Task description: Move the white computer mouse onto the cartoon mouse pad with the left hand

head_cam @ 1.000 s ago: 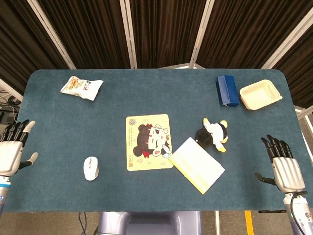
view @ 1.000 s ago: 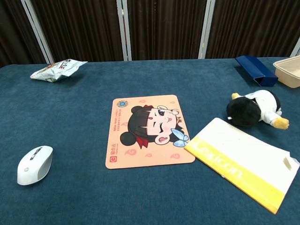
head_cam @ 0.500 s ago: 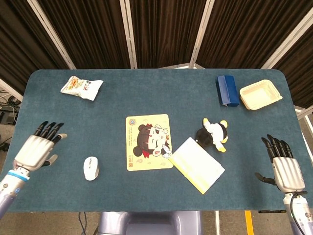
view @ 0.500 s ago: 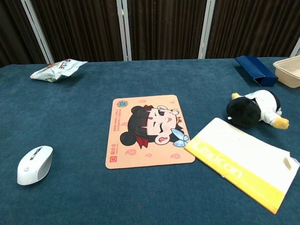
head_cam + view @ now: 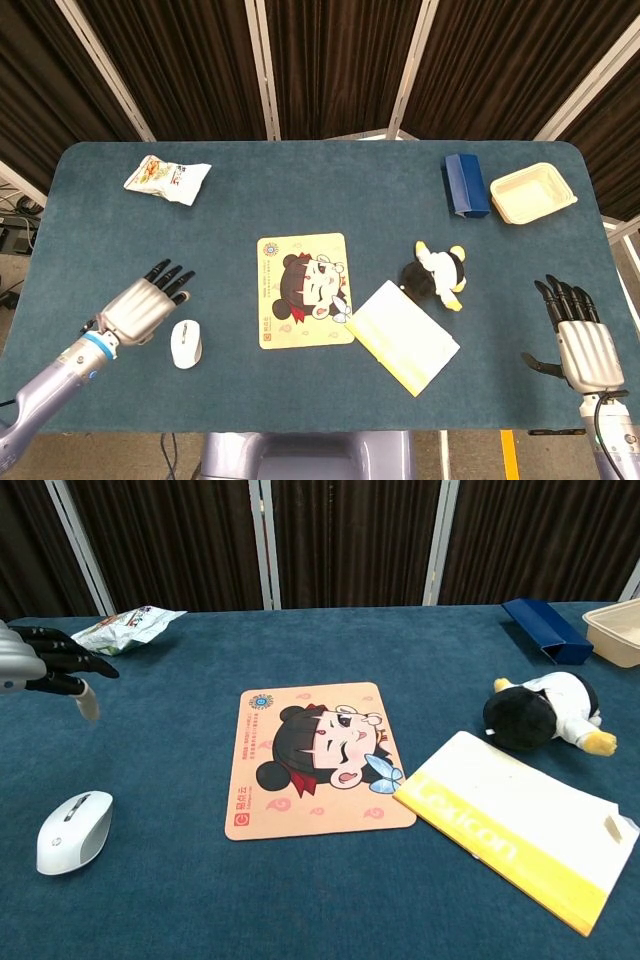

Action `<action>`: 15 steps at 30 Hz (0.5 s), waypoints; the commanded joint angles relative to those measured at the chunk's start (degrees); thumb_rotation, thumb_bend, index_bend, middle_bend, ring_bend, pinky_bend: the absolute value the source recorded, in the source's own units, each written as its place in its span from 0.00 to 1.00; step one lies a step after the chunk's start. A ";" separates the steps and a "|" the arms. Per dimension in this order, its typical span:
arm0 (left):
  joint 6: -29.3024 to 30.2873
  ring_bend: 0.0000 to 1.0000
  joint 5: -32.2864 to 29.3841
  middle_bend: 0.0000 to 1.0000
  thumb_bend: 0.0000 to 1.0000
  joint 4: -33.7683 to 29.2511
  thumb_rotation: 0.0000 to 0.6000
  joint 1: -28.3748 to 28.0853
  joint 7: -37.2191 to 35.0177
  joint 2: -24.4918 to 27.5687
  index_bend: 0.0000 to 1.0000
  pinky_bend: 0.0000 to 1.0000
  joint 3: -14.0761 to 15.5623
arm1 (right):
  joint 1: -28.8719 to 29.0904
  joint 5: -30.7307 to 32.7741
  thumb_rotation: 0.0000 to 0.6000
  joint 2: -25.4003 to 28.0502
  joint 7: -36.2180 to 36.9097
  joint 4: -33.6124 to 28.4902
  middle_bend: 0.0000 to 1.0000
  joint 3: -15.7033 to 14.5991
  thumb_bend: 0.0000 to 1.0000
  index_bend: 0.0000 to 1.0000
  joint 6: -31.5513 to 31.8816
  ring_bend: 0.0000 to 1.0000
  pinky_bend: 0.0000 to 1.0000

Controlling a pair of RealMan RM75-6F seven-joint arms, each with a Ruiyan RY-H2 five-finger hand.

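The white computer mouse (image 5: pixel 185 343) (image 5: pixel 74 831) lies on the blue table left of the cartoon mouse pad (image 5: pixel 303 290) (image 5: pixel 312 757). My left hand (image 5: pixel 146 304) (image 5: pixel 45 661) hovers above the table just left of and behind the mouse, fingers stretched out and apart, holding nothing. My right hand (image 5: pixel 582 338) stays at the table's right front edge, fingers extended, empty; only the head view shows it.
A yellow-and-white booklet (image 5: pixel 405 336) (image 5: pixel 524 822) touches the pad's right front corner. A black-and-white plush toy (image 5: pixel 436 275) (image 5: pixel 540 712) lies beyond it. A snack bag (image 5: pixel 167 179) sits back left; a blue box (image 5: pixel 464 185) and a cream tray (image 5: pixel 533 193) back right.
My left hand has swung in from the table's left edge toward the mouse and now shows in the chest view. The right hand and all objects have stayed put.
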 commanded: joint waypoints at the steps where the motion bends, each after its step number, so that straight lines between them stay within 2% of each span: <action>1: -3.62 0.00 4.53 0.00 0.12 1.84 1.00 -3.01 -2.08 -0.47 0.26 0.00 1.38 | 0.01 0.03 1.00 -0.02 -0.06 -0.02 0.00 0.01 0.11 0.00 -0.01 0.00 0.00; 4: -4.15 0.00 9.59 0.00 0.12 3.51 1.00 -4.45 -4.04 -0.88 0.26 0.00 2.65 | 0.02 0.08 1.00 -0.01 -0.11 -0.07 0.00 0.02 0.11 0.00 -0.04 0.00 0.00; 9: -1.68 0.00 18.12 0.00 0.11 8.29 1.00 -5.82 -9.77 -3.30 0.26 0.00 5.27 | 0.03 0.10 1.00 0.06 -0.01 -0.12 0.00 0.02 0.11 0.00 -0.11 0.00 0.00; 15: -2.74 0.00 19.58 0.00 0.11 11.18 1.00 -6.78 -13.15 -5.43 0.20 0.00 6.78 | 0.04 0.08 1.00 0.15 0.28 -0.13 0.00 -0.01 0.11 0.00 -0.19 0.00 0.00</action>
